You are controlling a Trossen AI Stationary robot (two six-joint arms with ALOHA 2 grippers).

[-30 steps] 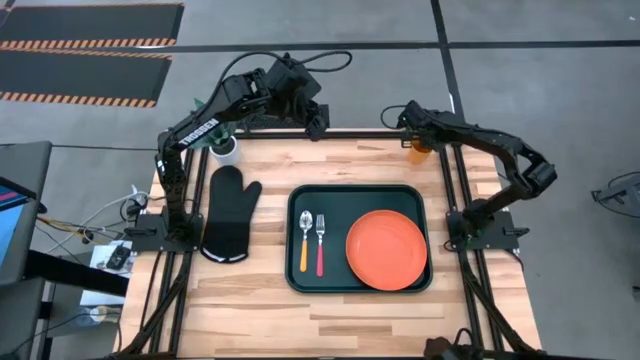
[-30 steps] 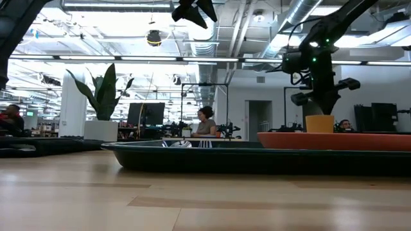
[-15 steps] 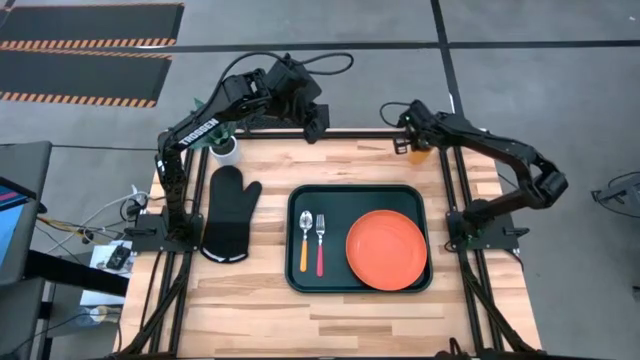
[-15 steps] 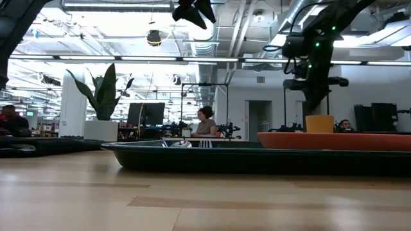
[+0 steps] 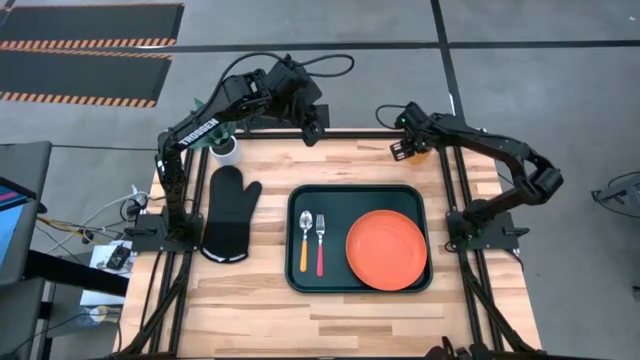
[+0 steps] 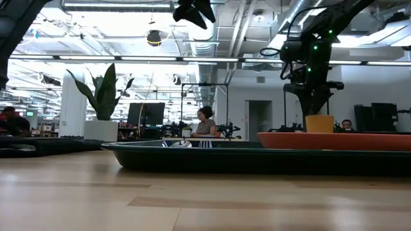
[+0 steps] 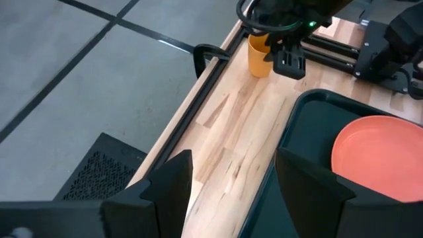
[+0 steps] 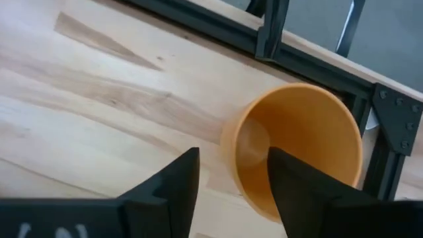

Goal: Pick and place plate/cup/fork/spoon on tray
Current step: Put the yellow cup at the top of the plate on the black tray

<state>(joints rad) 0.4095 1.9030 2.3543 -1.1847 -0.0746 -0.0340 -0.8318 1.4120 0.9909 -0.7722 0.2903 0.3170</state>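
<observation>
An open-plan office doubling as a robotics lab: the low view shows exposed ceiling ducts (image 6: 212, 38) across the top of the frame, strip lights, a small potted plant (image 6: 103, 96) at left, and a seated person (image 6: 207, 122) at desks with monitors at centre; in the high view, hazard-striped floor mats (image 5: 85, 45) lie at upper left

Two dark jointed arms, white lettering on the left arm (image 5: 200, 130), green lights.
</observation>
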